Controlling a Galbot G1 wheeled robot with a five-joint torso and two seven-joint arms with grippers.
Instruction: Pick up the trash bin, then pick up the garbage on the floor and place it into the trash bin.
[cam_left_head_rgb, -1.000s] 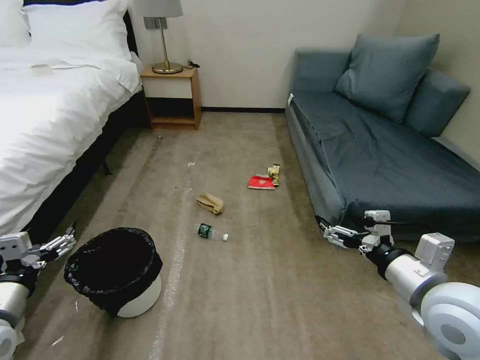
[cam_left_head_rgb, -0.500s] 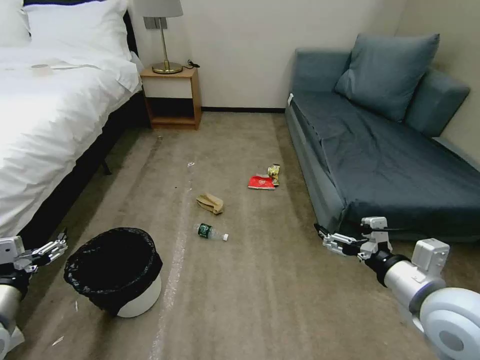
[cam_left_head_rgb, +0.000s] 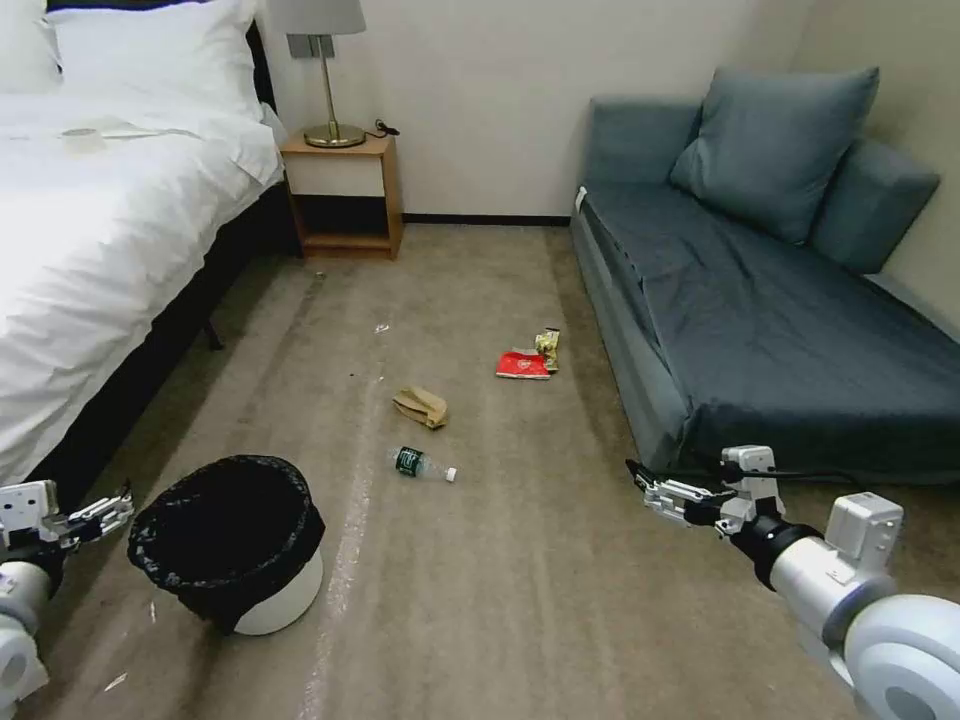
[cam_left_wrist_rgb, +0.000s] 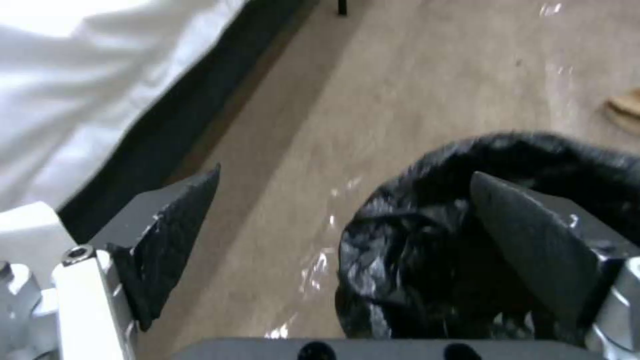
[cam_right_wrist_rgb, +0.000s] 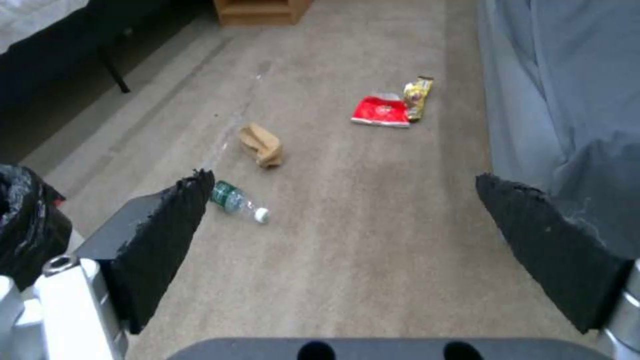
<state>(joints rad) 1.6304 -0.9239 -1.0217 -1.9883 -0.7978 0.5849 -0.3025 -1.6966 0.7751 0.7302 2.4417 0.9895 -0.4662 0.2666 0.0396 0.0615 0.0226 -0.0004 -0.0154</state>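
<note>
Left gripper (cam_left_head_rgb: 105, 508): low beside the trash bin (cam_left_head_rgb: 232, 540), on its bed-facing side; jaws spread wide, holding nothing. In the left wrist view one finger (cam_left_wrist_rgb: 533, 250) stands over the bag-covered rim, the other (cam_left_wrist_rgb: 170, 235) over bare carpet.
Right gripper (cam_left_head_rgb: 645, 483): hovers above the carpet near the front of the sofa (cam_left_head_rgb: 780, 330); jaws spread, empty.
Trash bin: upright on the carpet (cam_left_head_rgb: 500, 580), not lifted; white wall, black bag (cam_left_wrist_rgb: 427, 240) folded over the rim.
Garbage: bottle (cam_left_head_rgb: 422, 465) lying flat nearest the bin; brown paper bag (cam_left_head_rgb: 421, 406) just beyond it; red packet (cam_left_head_rgb: 523, 365) and gold wrapper (cam_left_head_rgb: 548, 349) side by side near the sofa.
Step in hand: picking up the bin, judged not yet done.
Handling advice: straddle the rim, one finger inside, one outside; close on wall and liner together, since loose bag alone would likely slip; lift level.
Markings: green label on the bottle, red packet printed; no writing legible.
</note>
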